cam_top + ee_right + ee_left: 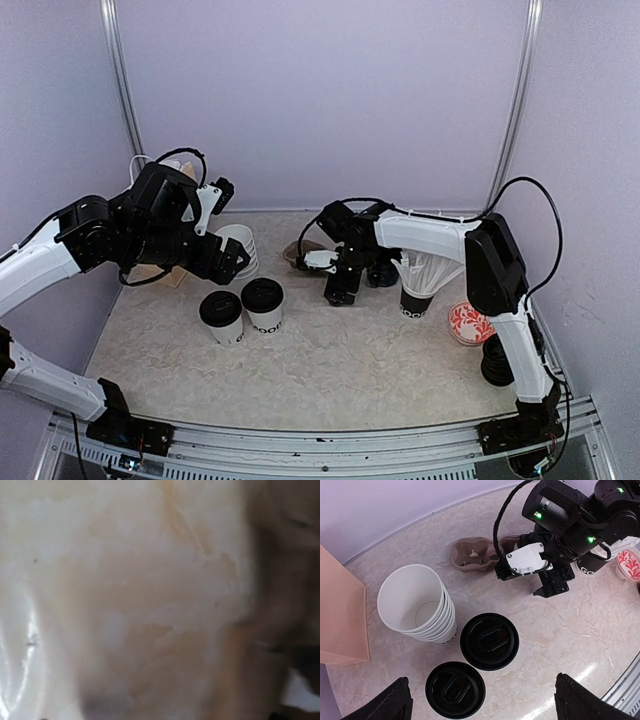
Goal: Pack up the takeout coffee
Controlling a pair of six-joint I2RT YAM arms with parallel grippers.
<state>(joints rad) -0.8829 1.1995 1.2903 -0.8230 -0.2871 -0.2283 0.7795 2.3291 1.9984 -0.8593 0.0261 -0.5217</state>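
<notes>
Two takeout coffee cups (221, 318) (263, 305), white with black lids, stand side by side at the table's left-middle. From the left wrist I see their lids (489, 641) (455, 689) from above. My left gripper (481, 692) hovers over them, open, its fingertips (395, 700) wide apart and holding nothing; the top view shows it (228, 260) just behind the cups. My right gripper (340, 290) points down at the table centre, beside the brown cardboard tray (300, 252). The right wrist view is a blur of table surface and its fingers do not show.
A stack of empty white cups (417, 602) stands behind the coffees, with a brown paper bag (340, 615) to its left. A black cup with white sticks (418, 290) and a red-patterned dish (468, 323) sit to the right. The tray (475, 554) lies near the back wall.
</notes>
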